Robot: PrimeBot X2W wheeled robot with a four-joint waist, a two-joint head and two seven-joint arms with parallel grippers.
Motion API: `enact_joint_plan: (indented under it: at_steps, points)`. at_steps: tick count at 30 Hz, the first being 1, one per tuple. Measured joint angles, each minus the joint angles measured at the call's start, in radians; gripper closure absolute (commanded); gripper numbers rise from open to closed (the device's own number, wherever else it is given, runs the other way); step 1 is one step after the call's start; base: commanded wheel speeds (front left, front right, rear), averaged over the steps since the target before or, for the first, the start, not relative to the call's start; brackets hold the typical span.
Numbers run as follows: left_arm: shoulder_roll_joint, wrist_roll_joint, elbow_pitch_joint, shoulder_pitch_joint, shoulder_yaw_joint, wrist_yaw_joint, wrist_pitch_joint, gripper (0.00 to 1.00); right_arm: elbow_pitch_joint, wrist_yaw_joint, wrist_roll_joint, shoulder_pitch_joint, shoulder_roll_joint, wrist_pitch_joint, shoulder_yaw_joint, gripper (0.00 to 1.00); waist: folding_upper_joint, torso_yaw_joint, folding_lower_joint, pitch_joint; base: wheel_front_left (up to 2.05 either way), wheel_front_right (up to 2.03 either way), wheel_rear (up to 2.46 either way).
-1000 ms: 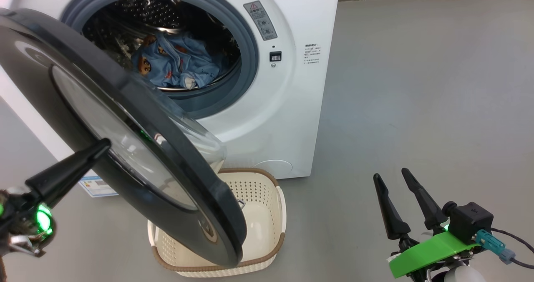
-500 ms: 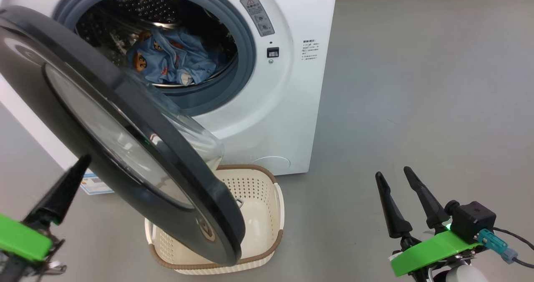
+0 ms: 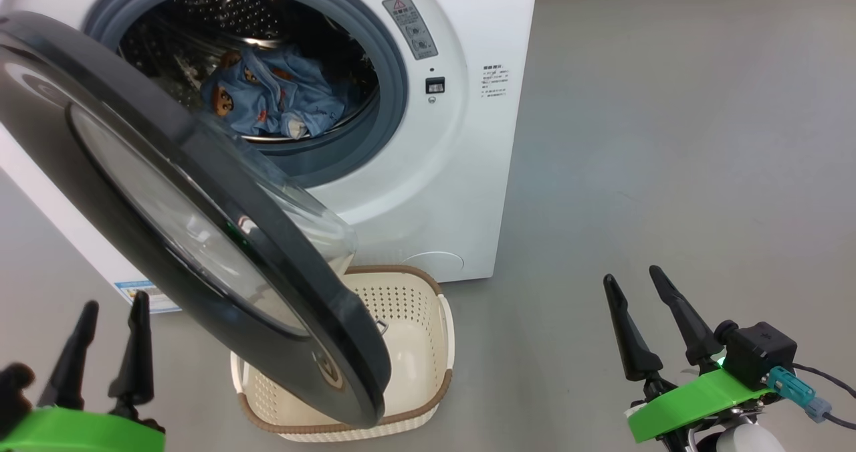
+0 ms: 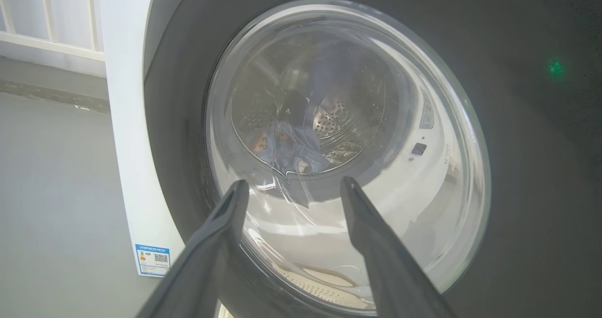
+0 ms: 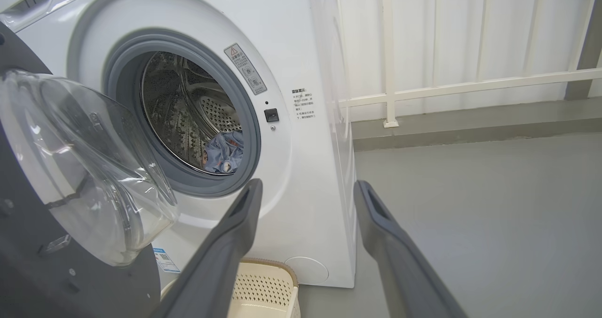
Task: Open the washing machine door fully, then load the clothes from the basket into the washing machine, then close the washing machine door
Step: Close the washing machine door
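washing machine door half-open over basket (empty) | clothes inside washing machine | left pincer spread, empty, facing door | right pincer spread, empty

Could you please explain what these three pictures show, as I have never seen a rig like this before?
This is a wheeled robot with two arms, each ending in a two-fingered gripper. The head camera looks down: left gripper lower left, right gripper lower right, both open and empty. The other two pictures come from wrist cameras looking along the fingers. Ahead stands a white washing machine, its black door partly open, blue bear-print clothes in the drum. A cream basket sits on the grey floor beneath the door.
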Motion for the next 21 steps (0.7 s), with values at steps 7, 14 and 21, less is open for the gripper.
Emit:
enact_joint_plan:
  at_steps: [7, 14, 21]
  points:
    - [-0.026, 0.066, 0.091, 0.000, -0.016, 0.007, -0.101, 0.00, -0.001, 0.000, 0.000, 0.000, -0.006, 0.000, 0.000, 0.00, 0.0000, -0.005, 0.0000, -0.001, 0.00, 0.00, 0.00]
    - [-0.043, 0.164, 0.126, -0.002, -0.016, 0.026, -0.136, 0.00, -0.004, 0.000, 0.000, 0.000, -0.012, 0.000, 0.002, 0.00, 0.0000, -0.009, 0.0000, 0.002, 0.00, 0.00, 0.00]
    - [-0.081, 0.236, 0.127, -0.005, -0.002, 0.016, -0.140, 0.00, -0.009, 0.000, 0.000, 0.000, -0.016, 0.000, 0.000, 0.00, 0.0000, -0.007, 0.0000, 0.013, 0.00, 0.00, 0.00]
